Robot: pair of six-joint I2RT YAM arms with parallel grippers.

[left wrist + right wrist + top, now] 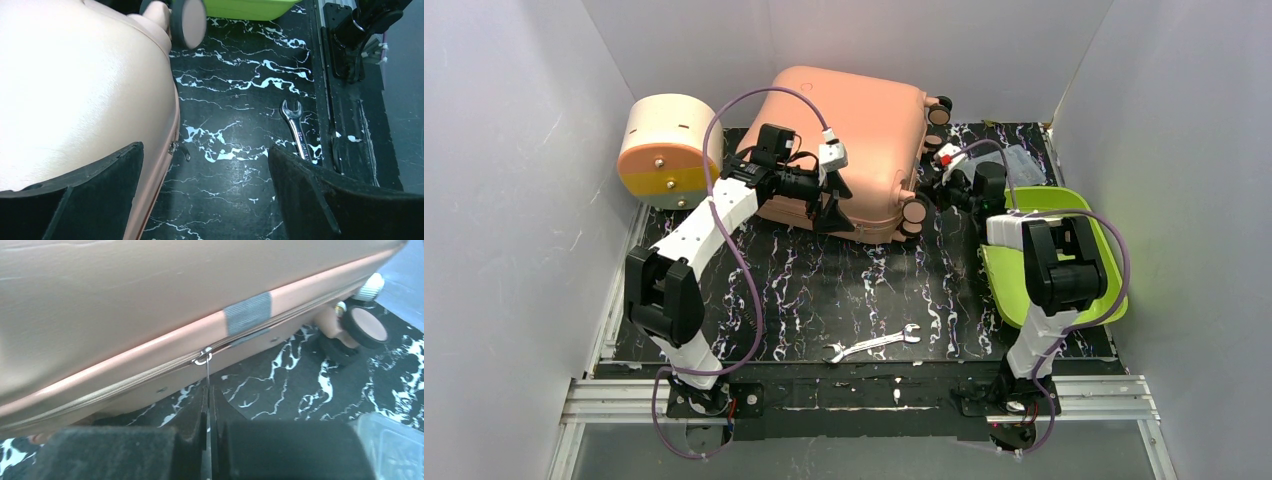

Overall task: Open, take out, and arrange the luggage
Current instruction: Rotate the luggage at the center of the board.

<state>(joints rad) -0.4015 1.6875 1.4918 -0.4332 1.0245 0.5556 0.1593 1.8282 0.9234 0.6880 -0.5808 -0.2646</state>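
Right wrist view: the right gripper [207, 395], jaws pressed together on the thin zipper pull [206, 372], works at the seam of the luggage [125, 300], which fills the upper part of the frame. Seen from the top external view, the luggage lies shut on the table [824, 290] at upper centre, with the left gripper [829, 207] at its lower edge, jaws spread wide and holding nothing. Opening appears to be at its first step; unzipping, lifting the lid, taking out and arranging all remain.
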